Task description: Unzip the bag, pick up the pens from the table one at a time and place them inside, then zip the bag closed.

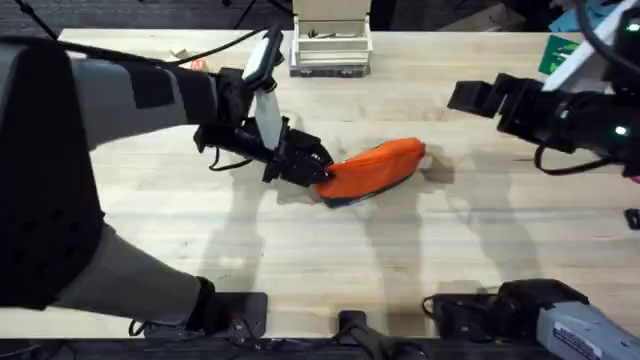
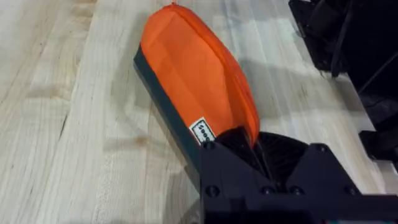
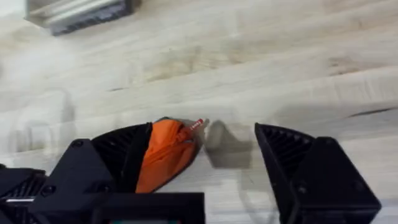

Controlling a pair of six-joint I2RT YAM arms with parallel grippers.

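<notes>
The large light wooden plank bench (image 1: 300, 260) carries the elongated bright orange fabric pouch with a dark underside (image 1: 372, 170), lying near the middle, its right end angled toward the far side. The left hand (image 1: 318, 168) is clamped on the pouch's left end. The right hand (image 1: 470, 95) hangs at far right, spread wide, holding nothing.
</notes>
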